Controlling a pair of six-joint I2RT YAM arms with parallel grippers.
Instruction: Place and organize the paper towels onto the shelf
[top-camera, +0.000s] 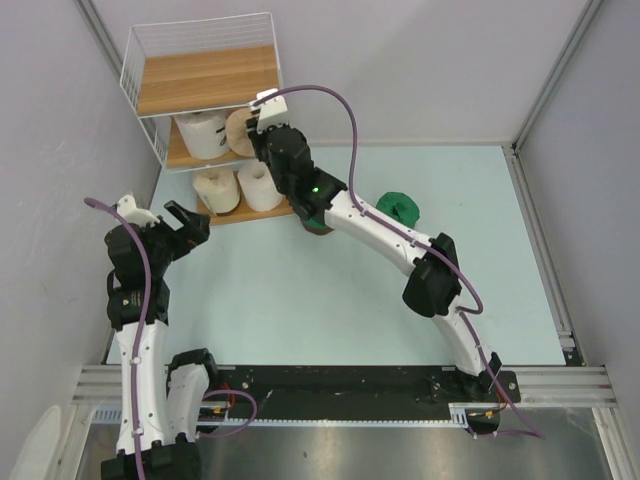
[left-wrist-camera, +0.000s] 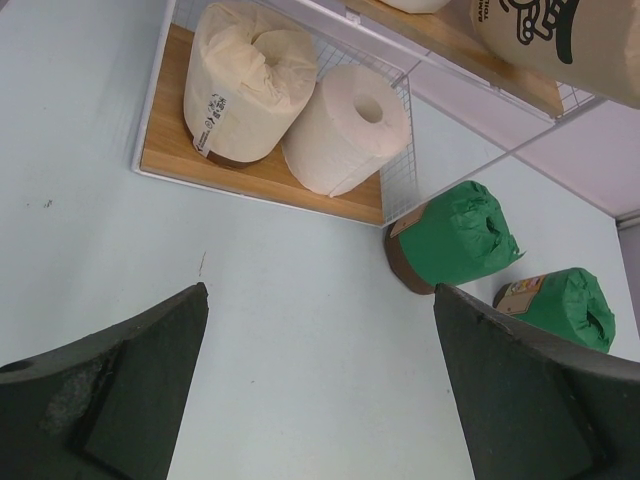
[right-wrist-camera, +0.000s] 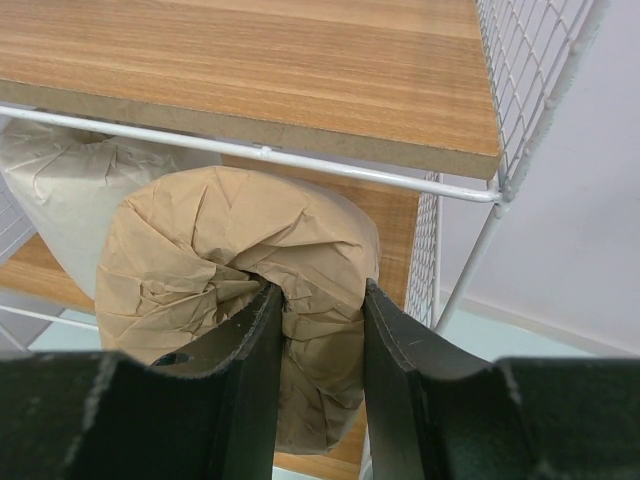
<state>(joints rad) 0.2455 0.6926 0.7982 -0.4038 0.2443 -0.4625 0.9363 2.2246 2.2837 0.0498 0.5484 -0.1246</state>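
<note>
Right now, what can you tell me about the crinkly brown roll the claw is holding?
The tan paper towel roll is a fat cylinder wrapped in crinkled brown paper, its tucked-in end facing the camera. The right claw pinches that end between its fingers. It is in the wire shelf, on the middle board under the top one, beside a cream roll.

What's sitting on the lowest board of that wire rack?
A crinkly cream-wrapped roll and a smooth white roll stand side by side on the bottom board. Anything behind them is hidden by the rolls and the tier above.
</note>
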